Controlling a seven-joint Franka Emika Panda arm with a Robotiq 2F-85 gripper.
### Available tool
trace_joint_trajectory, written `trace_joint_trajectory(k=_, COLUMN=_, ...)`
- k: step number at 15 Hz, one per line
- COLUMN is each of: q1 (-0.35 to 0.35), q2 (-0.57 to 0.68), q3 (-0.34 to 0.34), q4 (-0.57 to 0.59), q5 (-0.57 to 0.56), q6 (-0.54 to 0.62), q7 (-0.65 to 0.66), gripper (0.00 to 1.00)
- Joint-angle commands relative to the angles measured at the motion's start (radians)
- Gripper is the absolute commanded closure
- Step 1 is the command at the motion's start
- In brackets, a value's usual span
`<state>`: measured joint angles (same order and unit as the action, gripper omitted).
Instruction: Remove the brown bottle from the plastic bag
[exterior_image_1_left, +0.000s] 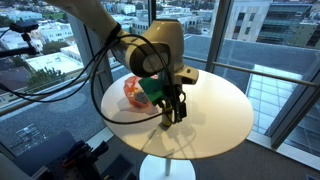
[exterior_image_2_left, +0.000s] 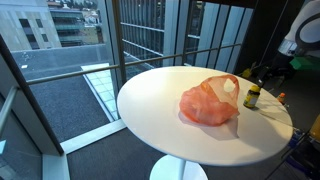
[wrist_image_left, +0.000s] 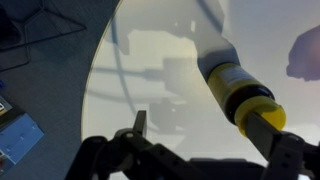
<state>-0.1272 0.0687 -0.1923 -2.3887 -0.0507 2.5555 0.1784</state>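
Note:
The brown bottle (exterior_image_2_left: 252, 97) with a yellow cap stands upright on the round white table (exterior_image_2_left: 160, 105), just beside the orange plastic bag (exterior_image_2_left: 210, 102) and outside it. In the wrist view the bottle (wrist_image_left: 237, 86) sits against the right finger, with a wide gap to the left finger. My gripper (wrist_image_left: 200, 122) is open and not closed on it. In an exterior view the gripper (exterior_image_1_left: 173, 112) hangs low over the table next to the bag (exterior_image_1_left: 133, 92), and the bottle is partly hidden there. In an exterior view the gripper (exterior_image_2_left: 263, 74) is just above the bottle.
The table's edge (exterior_image_1_left: 205, 140) drops off all round on a single pedestal. Glass walls and window frames (exterior_image_2_left: 115, 45) stand close behind. A small orange item (exterior_image_2_left: 281, 96) lies near the table's rim by the bottle. Cables (exterior_image_1_left: 95, 60) hang from the arm.

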Motion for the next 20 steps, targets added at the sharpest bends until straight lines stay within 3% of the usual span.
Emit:
trace_joint_trajectory(k=1, q1=-0.002, q2=-0.038, q3=0.009, q4=-0.01, q5=-0.028, q6=-0.014, q7=0.023, gripper=0.0)
trace_joint_trajectory(k=8, q1=0.017, q2=-0.103, q3=0.051, q4=-0.005, q5=-0.024, q6=-0.075, q7=0.008, gripper=0.0)
trace_joint_trajectory(k=20, q1=0.09, q2=-0.206, q3=0.151, q4=0.045, q5=0.009, q6=-0.387, q7=-0.065, gripper=0.0)
